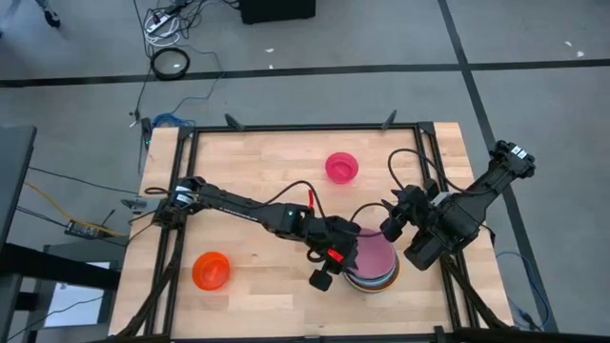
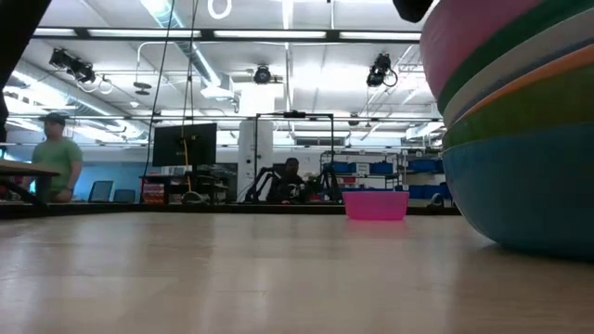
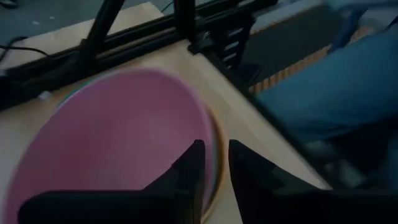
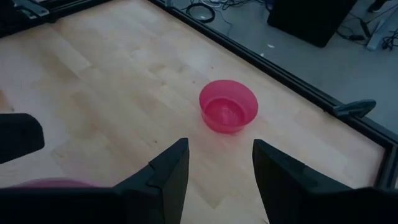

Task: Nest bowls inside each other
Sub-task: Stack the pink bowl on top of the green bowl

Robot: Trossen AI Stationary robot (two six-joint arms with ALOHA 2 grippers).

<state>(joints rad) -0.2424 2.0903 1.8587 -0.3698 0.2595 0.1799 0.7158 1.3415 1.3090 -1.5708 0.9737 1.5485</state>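
A stack of nested bowls (image 1: 374,274) stands near the table's front right, with a pink bowl (image 3: 118,137) on top. In the low view the stack (image 2: 520,121) shows pink, green, white, orange and blue-teal layers. My left gripper (image 3: 216,165) is open over the pink bowl's near-left rim, one finger above the inside and one outside. My right gripper (image 4: 214,168) hovers open to the right of the stack (image 1: 393,227), holding nothing. A magenta-red bowl (image 1: 341,167) rests on its base farther back. An orange-red bowl (image 1: 211,270) sits at the front left. My left gripper has its fingers on either side of the pink bowl's rim (image 3: 210,134), slanting down from the table's left. I cannot tell whether they touch it. The bowl sits nested in the stack.
Black frame rails (image 1: 305,127) run along the table's edges. Bare wood lies between the stack and the orange-red bowl. A person (image 2: 58,153) stands in the room beyond the table.
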